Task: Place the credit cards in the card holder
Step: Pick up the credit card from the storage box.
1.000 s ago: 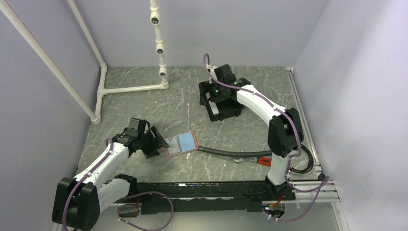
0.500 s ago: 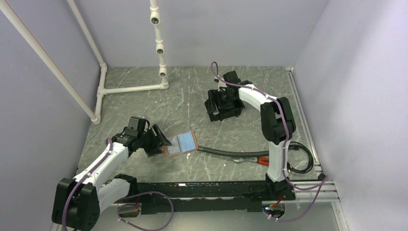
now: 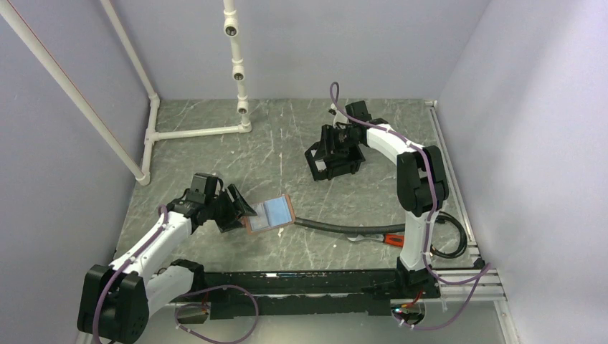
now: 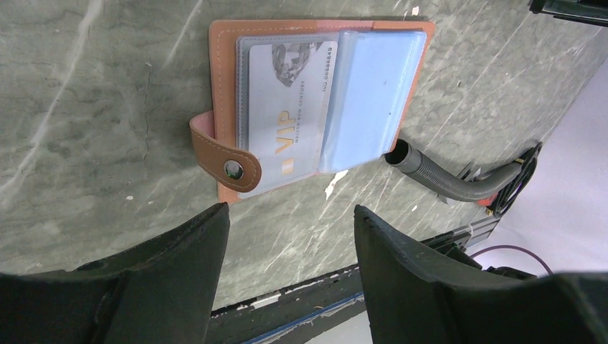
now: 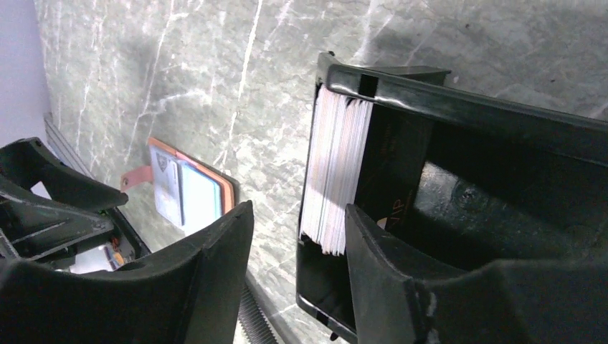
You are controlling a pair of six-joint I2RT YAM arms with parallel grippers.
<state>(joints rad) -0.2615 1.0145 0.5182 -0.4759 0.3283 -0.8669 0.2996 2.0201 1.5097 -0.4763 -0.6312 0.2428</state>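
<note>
- Credit card (image 4: 283, 107), in the clear sleeve of the card holder (image 4: 222, 79), left wrist view: "VIP" in gold capitals, toward 6 o'clock of its face.
- Same card: a line of small gold capitals just beside "VIP", too small to read with certainty.
- Same card, 2 o'clock edge: a number line starting "NO", digits uncertain.
- Black box (image 5: 466, 107), right wrist view: faint gold letters on a dark surface inside, toward 9 o'clock, not legible.

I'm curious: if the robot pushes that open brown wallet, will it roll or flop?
Probably neither: the wallet lies flat and open, so it would likely slide on the smooth table. Lifted by one edge, it may fold at its middle, and its snap strap looks floppy.
</note>
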